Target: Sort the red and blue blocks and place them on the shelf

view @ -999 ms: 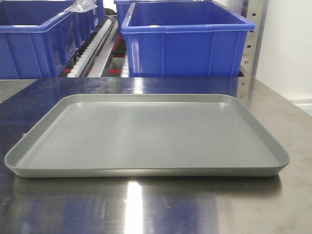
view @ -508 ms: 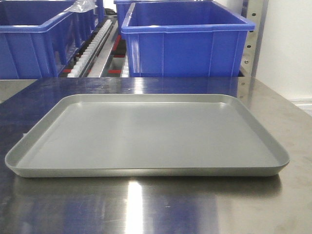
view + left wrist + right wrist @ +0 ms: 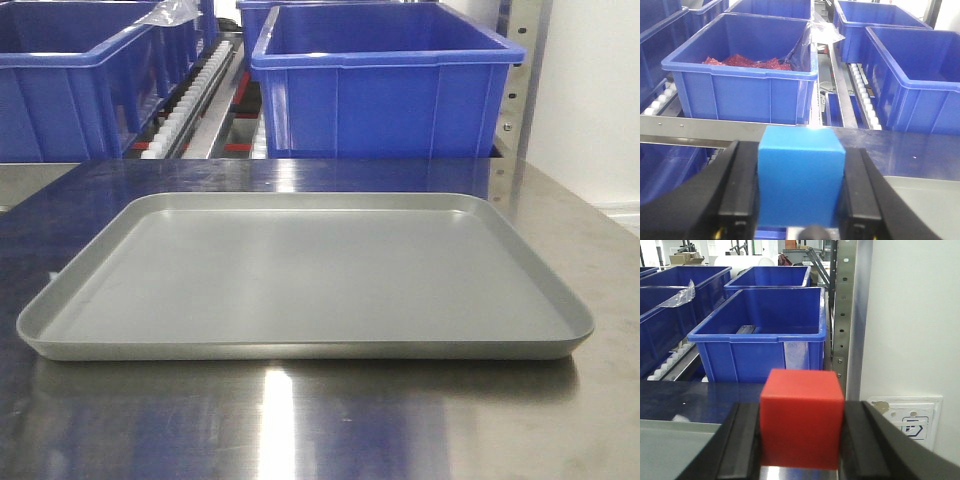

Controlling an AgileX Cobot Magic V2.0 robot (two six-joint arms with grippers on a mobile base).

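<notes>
Your left gripper (image 3: 801, 197) is clamping the blue block (image 3: 801, 175) between its pads, and your right gripper (image 3: 801, 440) is gripping the red block (image 3: 801, 412) the same way. You are carrying both beyond the tray (image 3: 300, 350). Next, I judge, you are reaching for the shelf (image 3: 700, 131) rail and setting them down apart.

A solid blue block (image 3: 801, 182) sits between the matte black fingers (image 3: 737, 195) of the left pincer (image 3: 801, 165), and a solid red block (image 3: 801, 420) between the black fingers (image 3: 742, 440) of the right pincer (image 3: 801, 410). Beyond the left pincer, a blue bin (image 3: 742, 95) holds a crumpled red filling (image 3: 747, 61). White rollers (image 3: 862, 97) run to its right, and the brushed silver front rail of the shelf (image 3: 690, 127) lies before it. Beyond the right pincer are a second blue bin (image 3: 765, 347) and a white wall (image 3: 910, 315). The tray (image 3: 300, 275) is flat grey on a silver bench (image 3: 300, 430) streaked with blue reflections.
</notes>
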